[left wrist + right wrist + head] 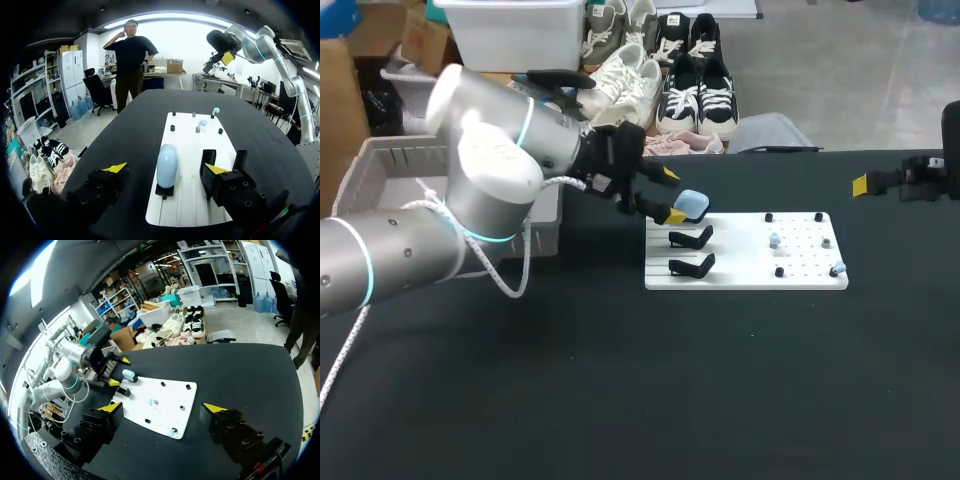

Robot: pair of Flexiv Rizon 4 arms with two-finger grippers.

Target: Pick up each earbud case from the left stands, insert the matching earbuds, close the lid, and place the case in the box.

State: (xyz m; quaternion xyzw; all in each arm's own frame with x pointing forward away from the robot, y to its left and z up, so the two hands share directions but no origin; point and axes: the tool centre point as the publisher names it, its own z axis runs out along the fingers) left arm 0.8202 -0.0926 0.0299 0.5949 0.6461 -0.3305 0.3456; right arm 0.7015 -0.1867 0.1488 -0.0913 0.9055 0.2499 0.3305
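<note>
Case: A pale blue earbud case (692, 205) is seen upright on the farthest of the three stands, at the ten o'clock corner of the white board (750, 262) in the head view. Its lid seam cannot be made out.
Case's stand: Only a black foot (165, 190) is shown under the case in the left wrist view. The rest is hidden by the case.
Left gripper: The left gripper (165, 168) is held with its fingers spread wide, one on each side of the case. No contact with the case is seen.
Empty stands: Two black stands (692, 238) are set at six o'clock of the case in the head view. In the left wrist view they are partly covered by one finger.
Earbuds: Two small pale blue earbuds (775, 240) are placed on the three o'clock half of the board, one near its middle and one at the five o'clock corner. Their shape is too small to be made out.
Pegs: Small black pegs (769, 217) are dotted around the earbuds.
Right gripper: The right gripper (163, 407) is held wide apart with nothing between its fingers, well away at two o'clock of the board. In the head view it is cut off by the edge.
Box: A grey slatted box (380, 175) is found at nine o'clock of the board, largely hidden behind the left arm (490, 180).
Table: Everything is laid on a black table (620, 400).
</note>
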